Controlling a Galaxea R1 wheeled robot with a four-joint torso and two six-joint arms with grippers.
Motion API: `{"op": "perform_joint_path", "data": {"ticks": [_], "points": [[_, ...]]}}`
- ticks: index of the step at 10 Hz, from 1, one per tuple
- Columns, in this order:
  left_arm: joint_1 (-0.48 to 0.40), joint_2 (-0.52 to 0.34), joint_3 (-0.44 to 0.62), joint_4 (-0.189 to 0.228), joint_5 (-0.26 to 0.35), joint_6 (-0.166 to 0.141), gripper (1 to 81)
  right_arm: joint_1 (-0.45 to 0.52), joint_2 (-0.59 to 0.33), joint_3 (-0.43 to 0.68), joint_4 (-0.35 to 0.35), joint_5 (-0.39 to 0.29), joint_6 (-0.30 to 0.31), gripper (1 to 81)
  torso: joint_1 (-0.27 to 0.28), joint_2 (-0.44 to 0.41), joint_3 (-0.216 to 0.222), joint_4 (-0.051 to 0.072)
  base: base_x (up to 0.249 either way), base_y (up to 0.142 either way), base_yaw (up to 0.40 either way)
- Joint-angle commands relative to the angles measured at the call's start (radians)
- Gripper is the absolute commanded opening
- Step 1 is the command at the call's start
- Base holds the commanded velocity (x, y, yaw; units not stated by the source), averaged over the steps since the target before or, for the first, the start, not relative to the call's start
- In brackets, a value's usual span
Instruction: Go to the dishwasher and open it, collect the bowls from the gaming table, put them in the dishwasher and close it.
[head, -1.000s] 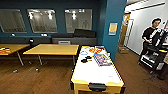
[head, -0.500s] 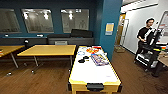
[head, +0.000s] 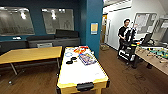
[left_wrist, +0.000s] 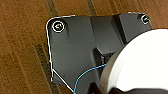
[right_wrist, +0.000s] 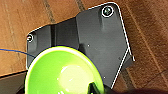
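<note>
The gaming table (head: 80, 72), long with a glossy white top and yellow frame, stands just ahead in the head view. At its far end lie a flat blue ring marked on the tabletop, small black items (head: 71, 60) and colourful packs (head: 87, 59). A white bowl (left_wrist: 140, 65) hangs over the wooden floor in the left wrist view, held by my left gripper (left_wrist: 110, 88). A bright green bowl (right_wrist: 62, 72) hangs the same way in the right wrist view, with my right gripper (right_wrist: 96, 88) at its rim. The dishwasher is out of view.
A yellow-topped table (head: 30, 53) stands left of the gaming table, with a dark bench (head: 53, 41) along the blue wall behind. On the right a person (head: 125, 35) stands at a black cart (head: 127, 53) beside a green-field foosball table (head: 156, 53). Wooden floor lies open between them.
The whole head picture has shifted left, so the camera has turned right; the gaming table now sits nearer the picture's middle and the person and foosball table show more fully.
</note>
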Motion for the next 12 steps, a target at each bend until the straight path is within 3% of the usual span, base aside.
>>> {"op": "perform_joint_path", "data": {"ticks": [1, 12], "points": [[-0.044, -0.018, 0.003, 0.000, 0.050, -0.003, 1.0, 0.048, -0.019, -0.003, -0.007, -0.060, 0.000, 1.0, 0.000, 0.000, 0.000, 0.000, 0.000, 0.000, -0.396], [-0.044, -0.008, -0.029, 0.003, 0.052, -0.003, 1.0, 0.044, 0.008, -0.060, -0.004, -0.059, 0.002, 1.0, 0.000, 0.000, 0.000, 0.000, 0.000, 0.000, -0.396]]}}
